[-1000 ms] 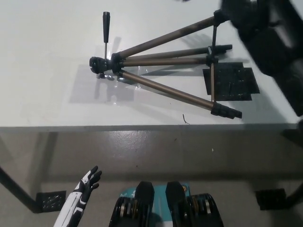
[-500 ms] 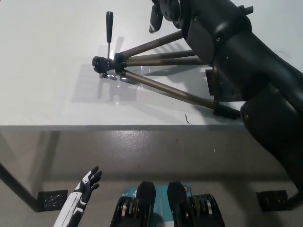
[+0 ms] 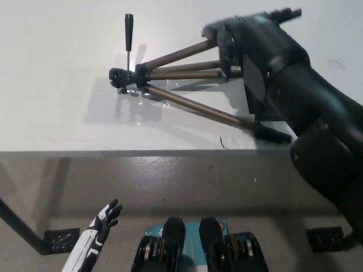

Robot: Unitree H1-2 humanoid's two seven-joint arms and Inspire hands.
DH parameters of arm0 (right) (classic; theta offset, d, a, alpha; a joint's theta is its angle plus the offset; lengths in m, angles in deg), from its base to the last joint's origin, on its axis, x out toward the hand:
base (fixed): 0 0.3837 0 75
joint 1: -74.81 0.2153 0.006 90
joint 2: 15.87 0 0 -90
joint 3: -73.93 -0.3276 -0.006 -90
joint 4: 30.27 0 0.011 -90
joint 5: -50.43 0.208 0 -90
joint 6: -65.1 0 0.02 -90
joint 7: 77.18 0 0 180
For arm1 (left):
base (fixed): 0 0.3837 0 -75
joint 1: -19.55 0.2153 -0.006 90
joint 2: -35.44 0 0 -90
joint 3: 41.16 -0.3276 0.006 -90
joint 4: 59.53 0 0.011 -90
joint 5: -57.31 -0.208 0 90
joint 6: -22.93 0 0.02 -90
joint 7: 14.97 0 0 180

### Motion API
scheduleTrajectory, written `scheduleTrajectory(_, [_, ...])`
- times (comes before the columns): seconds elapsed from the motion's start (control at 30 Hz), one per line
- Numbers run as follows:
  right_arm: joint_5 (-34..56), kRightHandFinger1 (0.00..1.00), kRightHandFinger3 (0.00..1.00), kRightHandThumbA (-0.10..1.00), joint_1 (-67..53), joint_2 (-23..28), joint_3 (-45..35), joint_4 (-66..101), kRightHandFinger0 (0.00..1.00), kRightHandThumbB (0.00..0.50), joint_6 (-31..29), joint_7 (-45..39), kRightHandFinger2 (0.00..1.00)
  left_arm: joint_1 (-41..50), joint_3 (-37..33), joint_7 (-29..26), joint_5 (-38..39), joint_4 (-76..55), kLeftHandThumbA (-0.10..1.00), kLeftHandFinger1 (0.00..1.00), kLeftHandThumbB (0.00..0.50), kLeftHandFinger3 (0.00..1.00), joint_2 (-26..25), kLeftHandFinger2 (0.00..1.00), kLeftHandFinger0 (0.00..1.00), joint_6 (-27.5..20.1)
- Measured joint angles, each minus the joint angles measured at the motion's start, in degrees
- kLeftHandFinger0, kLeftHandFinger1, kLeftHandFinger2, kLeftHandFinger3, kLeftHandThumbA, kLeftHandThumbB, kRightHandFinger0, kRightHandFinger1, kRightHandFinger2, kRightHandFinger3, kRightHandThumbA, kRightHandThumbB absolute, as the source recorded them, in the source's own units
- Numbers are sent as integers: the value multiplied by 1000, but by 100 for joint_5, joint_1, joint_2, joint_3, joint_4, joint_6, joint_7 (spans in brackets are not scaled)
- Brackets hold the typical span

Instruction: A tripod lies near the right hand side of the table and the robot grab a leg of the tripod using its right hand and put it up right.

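The tripod [image 3: 187,107] lies flat on the white table [image 3: 57,113], its head [image 3: 122,76] to the left and its black pan handle [image 3: 129,34] pointing toward the far edge. Its three bronze legs fan out to the right. My black right arm comes in from the bottom right and covers their far ends. My right hand [image 3: 226,46] is blurred and sits over the upper two legs; its grip is hidden. The near leg's black foot [image 3: 272,135] shows beside my arm. My white left hand [image 3: 103,222] rests low at the lower left, below the table, fingers apart.
A black mat [image 3: 253,97] lies under the tripod's legs, mostly hidden by my arm. The table's front edge [image 3: 113,152] runs across the middle of the view. Grey floor and a black table foot [image 3: 59,241] show below it.
My right hand has come down and now sits over the upper legs. The tripod and my left hand have stayed put.
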State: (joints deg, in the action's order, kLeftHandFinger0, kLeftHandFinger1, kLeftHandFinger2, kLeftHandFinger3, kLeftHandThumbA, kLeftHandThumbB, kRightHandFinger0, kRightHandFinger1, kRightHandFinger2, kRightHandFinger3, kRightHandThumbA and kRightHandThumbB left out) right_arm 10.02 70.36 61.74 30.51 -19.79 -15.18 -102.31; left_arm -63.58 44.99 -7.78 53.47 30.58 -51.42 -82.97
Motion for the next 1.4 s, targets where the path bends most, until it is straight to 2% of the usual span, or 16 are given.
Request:
scheduleTrajectory(0.03, [-45,1000,1000,644,-15,24,25,-19,1000,499,6,46,1000,-11,0,0,1,-1,1000,1000,410,1000,-2,1000,1000,1])
scheduleTrajectory(0.07, [-67,1000,1000,415,-37,46,32,-20,1000,312,5,118,1000,-15,0,1,1,-1,1000,1000,402,1000,-4,1000,1000,2])
scheduleTrajectory(0.1, [-93,1000,1000,318,-81,74,46,-15,931,343,-1,247,1000,-20,0,2,1,0,1000,1000,400,1000,-5,1000,1000,4])
scheduleTrajectory(0.13, [-108,858,958,142,-130,92,46,-13,760,291,-4,371,955,-20,1,1,1,1,1000,1000,400,1000,-5,1000,1000,6])
scheduleTrajectory(0.17, [-133,410,747,-35,-178,109,47,-4,286,294,-9,497,564,-18,1,1,1,2,1000,1000,399,1000,-5,1000,1000,9])
scheduleTrajectory(0.23, [-166,190,636,-61,-253,132,46,14,53,266,-25,764,385,-18,1,1,1,4,1000,1000,398,1000,-4,1000,1000,18])
scheduleTrajectory(0.37, [-188,159,568,-100,-362,153,45,28,106,221,-77,1252,289,-18,1,1,1,12,1000,1000,398,1000,-3,1000,1000,22])
scheduleTrajectory(0.43, [-192,24,402,-100,-424,163,44,29,2,202,-132,1510,220,-19,2,1,1,21,1000,1000,398,1000,-4,1000,1000,22])
scheduleTrajectory(0.6, [-209,31,230,-100,-550,187,44,29,0,245,-261,2133,543,-18,1,1,2,35,1000,1000,409,1000,-3,1000,1000,23])
scheduleTrajectory(0.7, [-246,206,327,-100,-632,198,21,28,0,128,-355,2475,769,-18,1,1,2,35,1000,1000,409,1000,-3,1000,1000,24])
scheduleTrajectory(0.77, [-256,177,179,-100,-685,199,-87,29,0,124,-437,2693,706,-18,0,1,2,35,1000,1000,408,1000,-4,1000,1000,26])
scheduleTrajectory(0.8, [-256,171,181,-100,-700,201,-149,28,0,106,-460,2773,701,-18,1,1,2,35,1000,1000,409,1000,-3,1000,1000,26])
scheduleTrajectory(0.9, [-251,183,496,-100,-734,229,-485,29,0,151,-568,3043,643,-18,1,1,2,35,1000,1000,403,1000,-4,1000,1000,29])
scheduleTrajectory(1.0, [-131,79,254,-100,-729,288,-1125,56,0,137,-696,3279,533,-18,0,1,2,35,1000,1000,418,1000,-4,1000,1000,29])
scheduleTrajectory(1.17, [67,34,581,-100,-714,415,-2211,73,0,96,-857,3573,529,-19,-7,2,0,33,1000,1000,453,1000,-4,1000,1000,38])
scheduleTrajectory(1.4, [453,0,528,-100,-702,566,-3607,74,0,95,-880,3871,442,-18,-32,2,-5,31,1000,1000,458,1000,-5,1000,1000,76])
